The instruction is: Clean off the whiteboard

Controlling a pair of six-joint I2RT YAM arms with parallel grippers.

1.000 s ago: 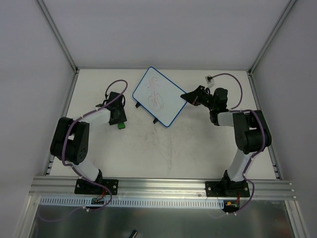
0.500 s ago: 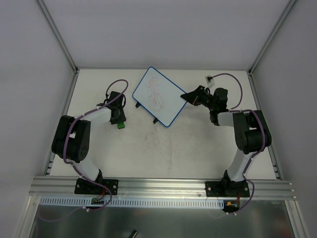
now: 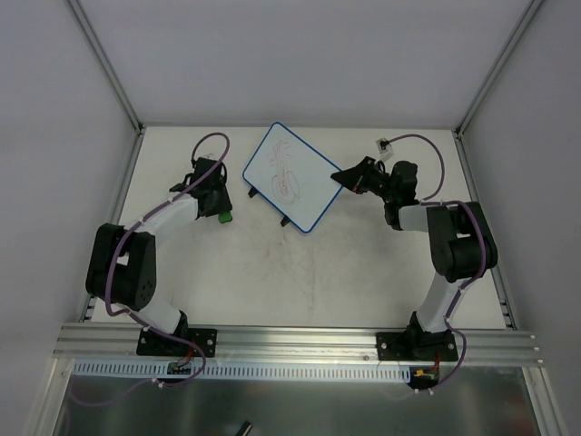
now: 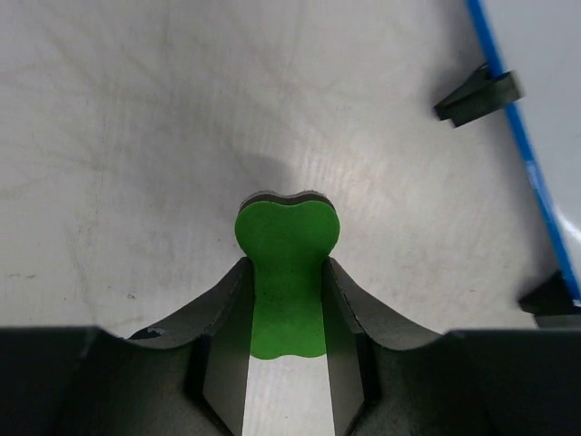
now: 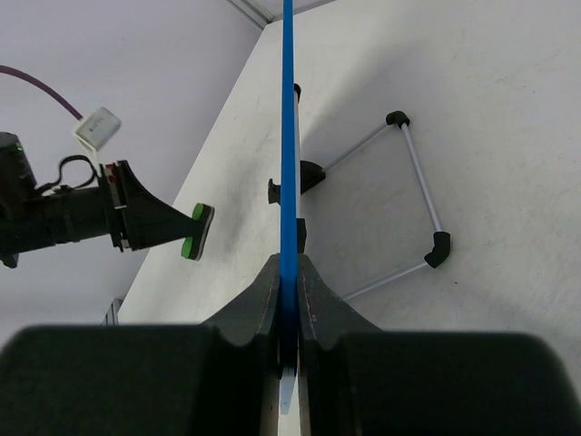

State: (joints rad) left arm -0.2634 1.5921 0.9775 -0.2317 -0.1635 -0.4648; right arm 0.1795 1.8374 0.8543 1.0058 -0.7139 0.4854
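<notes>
From above, the small rectangular white board with a thin blue rim (image 3: 292, 177) stands tilted at the far middle of the pale table (image 3: 272, 263), with reddish scribbles on its face. The right arm's jaws are clamped on its right edge. The left arm's jaws sit just left of the board, apart from it, gripping a small green foam eraser (image 3: 223, 216). In the left wrist view, these jaws are closed narrowly on the waist of the eraser (image 4: 287, 232), whose rounded end sticks out in front. The board's blue rim (image 4: 522, 136) runs down the right side, with a black foot (image 4: 477, 95) beside it, well clear of the jaws. In the right wrist view, the board appears edge-on as a blue line (image 5: 288, 136) rising straight out from between the pinched jaws. The eraser (image 5: 198, 232) hangs off to its left, not touching the board.
</notes>
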